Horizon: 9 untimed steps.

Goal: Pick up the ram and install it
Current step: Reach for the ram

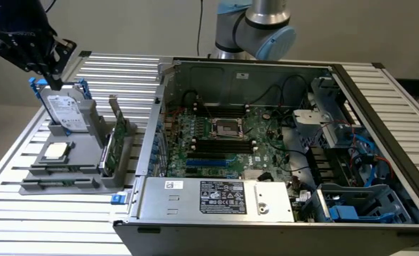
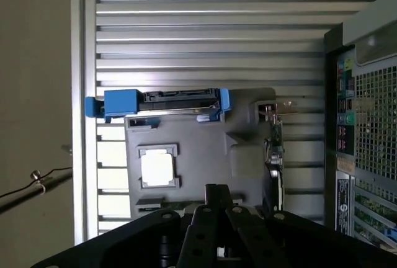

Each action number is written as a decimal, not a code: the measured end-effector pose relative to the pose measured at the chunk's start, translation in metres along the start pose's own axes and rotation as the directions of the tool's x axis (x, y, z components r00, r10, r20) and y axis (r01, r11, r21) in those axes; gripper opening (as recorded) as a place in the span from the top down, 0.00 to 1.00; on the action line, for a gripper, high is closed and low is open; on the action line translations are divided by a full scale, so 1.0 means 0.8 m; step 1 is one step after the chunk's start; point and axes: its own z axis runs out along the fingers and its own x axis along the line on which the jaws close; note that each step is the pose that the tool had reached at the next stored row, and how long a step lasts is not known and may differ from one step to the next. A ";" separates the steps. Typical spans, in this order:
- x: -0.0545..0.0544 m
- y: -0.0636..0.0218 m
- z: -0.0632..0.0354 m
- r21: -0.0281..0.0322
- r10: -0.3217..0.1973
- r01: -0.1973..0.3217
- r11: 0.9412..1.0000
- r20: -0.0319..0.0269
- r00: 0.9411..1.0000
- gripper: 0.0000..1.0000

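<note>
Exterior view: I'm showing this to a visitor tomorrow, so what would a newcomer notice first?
The open computer case dominates the exterior view's right, its green motherboard laid bare. At the exterior view's left, the shut black gripper hangs close over a silver hard drive standing upright in a grey holder.

I read the gripper [image 1: 55,80] as black. The drive [image 1: 65,109] is silver with a white label and blue rails [image 1: 32,85]. The holder [image 1: 88,120] is plain grey and the card [image 1: 118,136] is green. The table [image 1: 45,224] is silvery, striped by slats. The case [image 1: 195,205] is grey, its board [image 1: 223,144] green with black slots. The arm [image 1: 255,26] is silver, capped light blue.
</note>
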 end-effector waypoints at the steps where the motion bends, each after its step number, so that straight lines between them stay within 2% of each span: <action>1: 0.000 0.000 0.000 0.002 -0.010 0.010 1.000 -0.004 1.000 0.89; 2: 0.000 0.000 0.000 0.006 -0.019 0.020 1.000 -0.007 1.000 0.89; 3: 0.000 0.000 0.000 0.015 -0.030 0.030 0.999 -0.009 1.000 0.89; 4: 0.000 0.000 0.000 0.027 -0.038 0.039 0.999 -0.010 0.999 0.89; 5: 0.000 0.000 0.000 0.041 -0.045 0.046 0.998 -0.011 0.999 0.89; 9: 0.000 0.000 0.000 0.106 -0.067 0.069 0.992 -0.016 0.998 0.89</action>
